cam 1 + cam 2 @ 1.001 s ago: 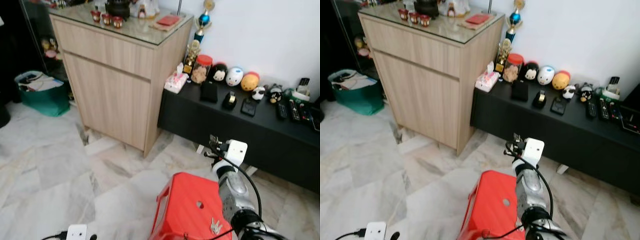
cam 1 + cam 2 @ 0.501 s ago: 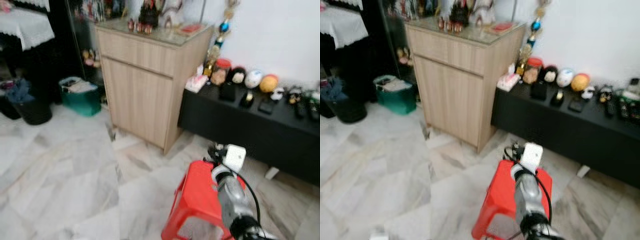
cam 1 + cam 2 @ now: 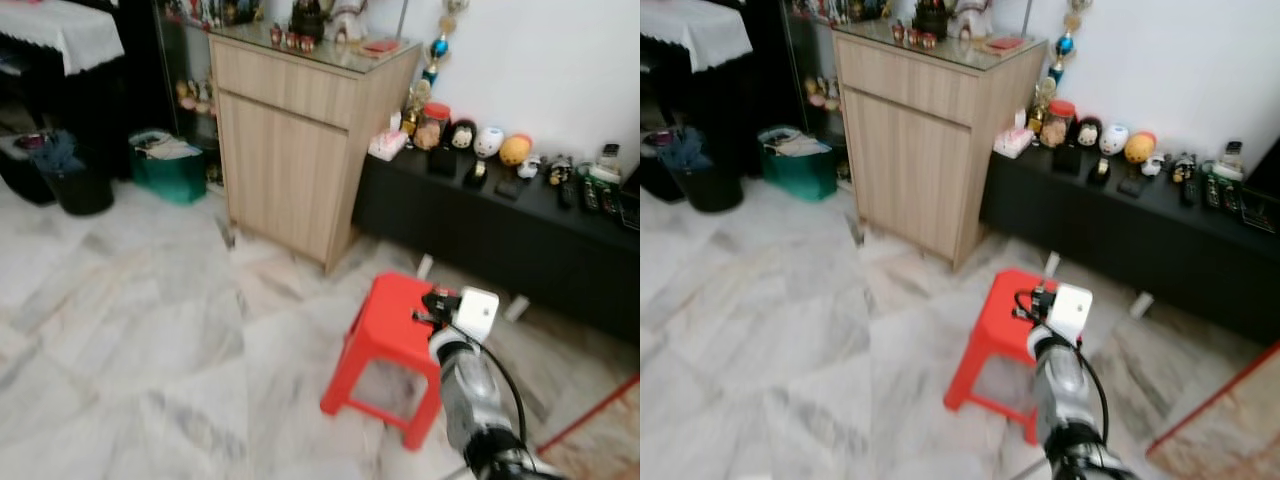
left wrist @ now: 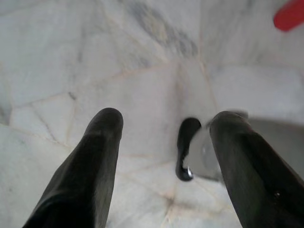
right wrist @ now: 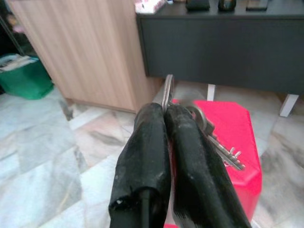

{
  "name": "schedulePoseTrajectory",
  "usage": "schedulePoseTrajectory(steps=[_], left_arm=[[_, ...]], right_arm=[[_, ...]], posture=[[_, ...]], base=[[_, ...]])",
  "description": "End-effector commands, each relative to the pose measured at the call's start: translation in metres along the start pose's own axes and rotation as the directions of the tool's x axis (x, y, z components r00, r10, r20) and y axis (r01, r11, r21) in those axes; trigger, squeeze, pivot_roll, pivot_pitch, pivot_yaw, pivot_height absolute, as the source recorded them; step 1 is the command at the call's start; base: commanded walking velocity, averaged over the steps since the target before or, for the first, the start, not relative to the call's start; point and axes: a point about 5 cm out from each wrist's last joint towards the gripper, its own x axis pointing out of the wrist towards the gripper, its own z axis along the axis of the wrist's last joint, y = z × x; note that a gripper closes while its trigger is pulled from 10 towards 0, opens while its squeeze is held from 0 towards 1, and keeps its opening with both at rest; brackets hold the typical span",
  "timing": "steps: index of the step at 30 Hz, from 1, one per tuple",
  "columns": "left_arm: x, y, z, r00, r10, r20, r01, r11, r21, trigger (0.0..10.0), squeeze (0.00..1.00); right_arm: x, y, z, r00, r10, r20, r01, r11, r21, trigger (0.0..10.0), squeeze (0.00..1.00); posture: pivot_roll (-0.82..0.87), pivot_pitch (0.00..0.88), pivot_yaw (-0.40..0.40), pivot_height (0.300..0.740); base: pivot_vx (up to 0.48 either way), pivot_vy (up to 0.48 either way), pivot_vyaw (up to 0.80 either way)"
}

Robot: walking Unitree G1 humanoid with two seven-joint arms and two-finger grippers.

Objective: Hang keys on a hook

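Right wrist view: black fingers (image 5: 161, 142) clench silver metal keys (image 5: 216, 142), blades pointing sideways past them over the red plastic stool (image 3: 385, 330) on marble floor (image 3: 140, 330); left fingers (image 4: 99, 156) spread.

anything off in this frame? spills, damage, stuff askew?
Nothing stands out. The right gripper has its jaws shut on the keys, held above the red stool, which stands upright on the marble floor. Items on the black console sit in a tidy row.

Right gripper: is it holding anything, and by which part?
The right gripper is shut on the keys, pinching the key ring; the key blades hang free beside the jaws.
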Motion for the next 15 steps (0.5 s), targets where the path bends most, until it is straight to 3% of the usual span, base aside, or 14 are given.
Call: schedulePoseTrajectory(steps=[1, 7, 11, 15], left_arm=[[0.0008, -0.0079, 0.0014, 1.000, -0.014, -0.001, 0.014, 0.999, -0.035, 10.0, 0.00], [0.0009, -0.0073, 0.0003, 1.000, 0.012, -0.011, -0.013, 0.992, -0.127, 10.0, 0.00], [0.0010, -0.0075, -0.0005, 1.000, 0.014, -0.022, -0.017, 0.992, -0.129, 10.0, 0.00], [0.0008, -0.0075, -0.0015, 0.999, 0.011, -0.030, -0.015, 0.992, -0.126, 10.0, 0.00]], right_arm=[[0.0044, -0.0044, 0.0121, 0.999, -0.010, 0.036, 0.010, 1.000, -0.007, 10.0, 0.00], [0.0044, -0.0040, 0.0109, 0.999, -0.015, 0.029, 0.015, 1.000, -0.009, 10.0, 0.00], [0.0042, -0.0048, 0.0106, 0.999, -0.020, 0.029, 0.020, 1.000, -0.007, 10.0, 0.00], [0.0044, -0.0054, 0.0112, 0.999, -0.025, 0.030, 0.025, 1.000, -0.004, 10.0, 0.00]], posture=[[0.18, 0.000, -0.162, 0.740], [0.19, 0.000, -0.166, 0.740], [0.19, 0.000, -0.166, 0.740], [0.18, 0.000, -0.164, 0.740]], base=[[0.000, 0.000, 0.00], [0.000, 0.000, 0.00], [0.000, 0.000, 0.00], [0.000, -0.428, 0.00]])
